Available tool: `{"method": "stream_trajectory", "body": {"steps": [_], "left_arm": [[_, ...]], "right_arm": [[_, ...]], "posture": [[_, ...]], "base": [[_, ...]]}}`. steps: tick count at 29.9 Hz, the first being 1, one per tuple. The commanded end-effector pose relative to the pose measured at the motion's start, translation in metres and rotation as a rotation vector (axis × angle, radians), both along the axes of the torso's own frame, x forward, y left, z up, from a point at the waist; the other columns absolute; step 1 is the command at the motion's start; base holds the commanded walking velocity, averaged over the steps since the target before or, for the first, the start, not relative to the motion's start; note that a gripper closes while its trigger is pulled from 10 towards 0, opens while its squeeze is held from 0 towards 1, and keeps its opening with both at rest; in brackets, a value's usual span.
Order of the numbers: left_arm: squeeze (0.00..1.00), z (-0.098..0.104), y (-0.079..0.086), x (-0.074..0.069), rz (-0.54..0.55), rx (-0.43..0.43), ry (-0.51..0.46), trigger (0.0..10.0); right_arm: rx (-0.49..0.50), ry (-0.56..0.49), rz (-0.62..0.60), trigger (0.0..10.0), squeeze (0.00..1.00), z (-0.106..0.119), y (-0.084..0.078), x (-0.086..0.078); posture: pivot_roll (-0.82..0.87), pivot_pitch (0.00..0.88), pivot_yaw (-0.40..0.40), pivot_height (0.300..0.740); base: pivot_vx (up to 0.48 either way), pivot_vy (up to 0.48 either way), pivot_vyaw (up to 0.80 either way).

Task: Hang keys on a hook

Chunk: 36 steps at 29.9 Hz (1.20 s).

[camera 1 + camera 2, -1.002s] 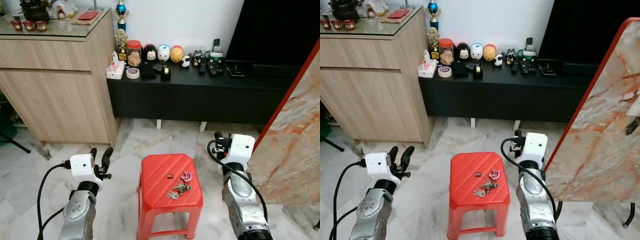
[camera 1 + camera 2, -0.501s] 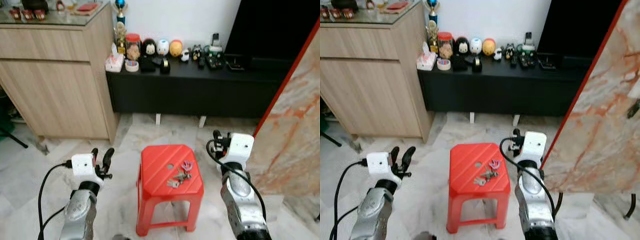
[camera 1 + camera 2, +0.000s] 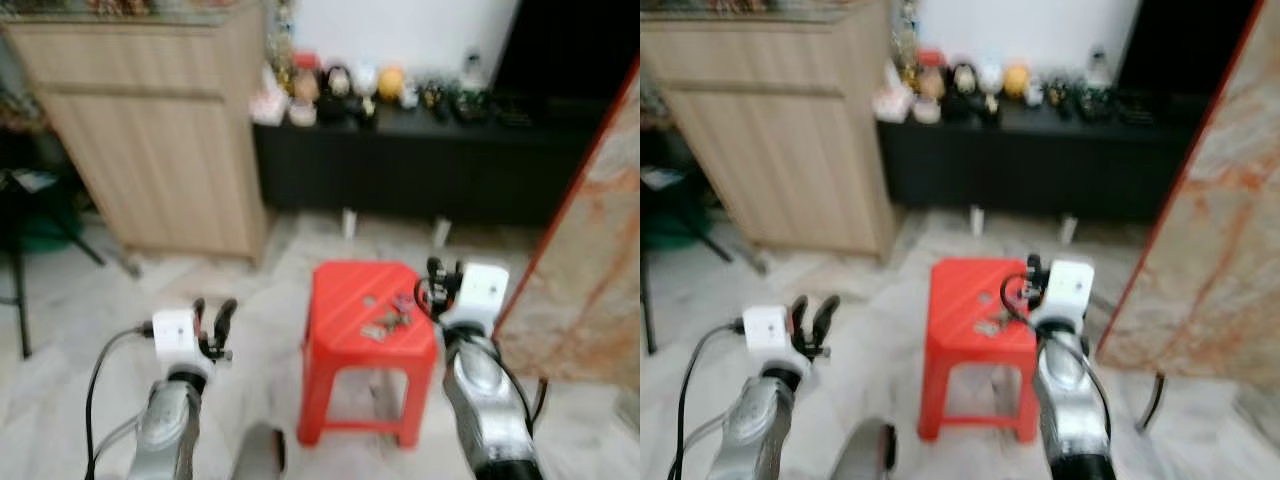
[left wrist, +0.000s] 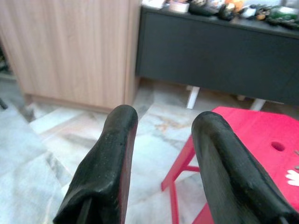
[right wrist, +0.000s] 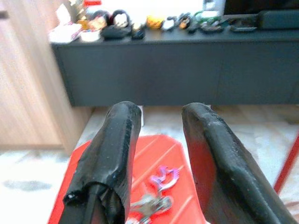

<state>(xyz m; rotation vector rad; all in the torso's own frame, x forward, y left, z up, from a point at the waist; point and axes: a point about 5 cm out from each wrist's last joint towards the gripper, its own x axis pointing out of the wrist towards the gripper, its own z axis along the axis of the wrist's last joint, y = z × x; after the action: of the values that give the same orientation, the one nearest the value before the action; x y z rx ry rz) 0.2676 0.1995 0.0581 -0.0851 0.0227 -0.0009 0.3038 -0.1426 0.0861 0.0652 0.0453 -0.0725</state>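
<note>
The right gripper [image 5: 156, 154] hovers with its fingers apart just beside the red stool [image 3: 345, 295], where the keys [image 5: 152, 203] lie on the seat, while the left gripper [image 4: 163, 154], fingers likewise spread, hangs over the marble floor [image 3: 80, 300].

Red stool [image 3: 372, 300], silver keys [image 5: 152, 204] w/ purple tag [image 5: 164, 176], black cabinet [image 5: 187, 65]
</note>
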Motion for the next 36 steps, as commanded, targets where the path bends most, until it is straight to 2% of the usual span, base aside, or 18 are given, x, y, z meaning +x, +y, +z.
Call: {"method": "stream_trajectory", "body": {"steps": [1,10,21,24,36], "left_arm": [[0.00,0.014,-0.007,0.011,-0.028,0.012,-0.047,10.0],[0.00,0.012,-0.006,0.011,-0.027,0.015,-0.024,10.0],[0.00,0.013,-0.005,0.012,-0.033,0.020,-0.024,10.0],[0.00,0.013,-0.006,0.013,-0.034,0.019,-0.025,10.0],[0.00,0.013,-0.008,0.013,-0.039,0.016,-0.026,10.0]], "right_arm": [[-0.006,-0.019,-0.007,10.0,0.00,0.006,-0.004,0.003],[-0.002,0.007,0.013,10.0,0.00,0.001,-0.001,0.003],[-0.057,0.034,0.040,10.0,0.00,-0.001,0.003,0.004],[-0.060,0.034,0.046,10.0,0.00,-0.002,0.004,0.003],[-0.081,0.027,0.068,10.0,0.00,-0.001,0.007,0.003]], "posture": [[0.12,0.016,-0.068,0.641],[0.12,0.030,-0.066,0.641],[0.12,0.035,-0.066,0.641],[0.12,0.035,-0.066,0.641],[0.12,0.023,-0.063,0.641]], "base": [[0.000,0.000,0.00],[0.000,0.000,0.00],[0.297,0.000,0.04],[0.311,0.000,0.74],[0.312,0.000,0.00]]}}
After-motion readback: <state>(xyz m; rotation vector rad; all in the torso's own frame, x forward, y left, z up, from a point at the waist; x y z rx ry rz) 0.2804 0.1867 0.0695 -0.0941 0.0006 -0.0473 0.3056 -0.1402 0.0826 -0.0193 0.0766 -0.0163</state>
